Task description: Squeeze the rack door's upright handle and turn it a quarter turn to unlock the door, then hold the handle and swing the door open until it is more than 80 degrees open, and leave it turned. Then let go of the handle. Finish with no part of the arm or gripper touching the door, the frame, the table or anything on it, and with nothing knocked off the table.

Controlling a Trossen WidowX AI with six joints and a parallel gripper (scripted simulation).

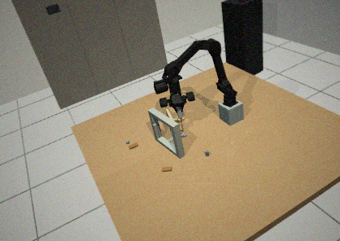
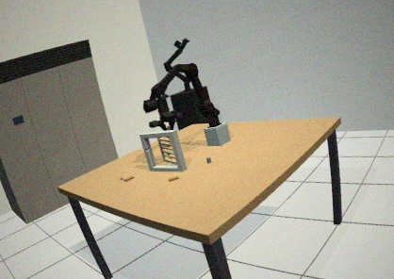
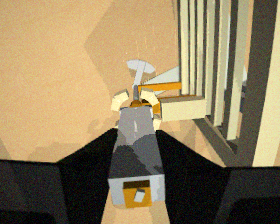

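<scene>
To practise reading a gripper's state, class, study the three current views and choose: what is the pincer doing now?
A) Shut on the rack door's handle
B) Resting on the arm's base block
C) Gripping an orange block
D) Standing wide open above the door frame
A: in the wrist view the pincer is closed around the upright handle, beside the slatted door.
</scene>
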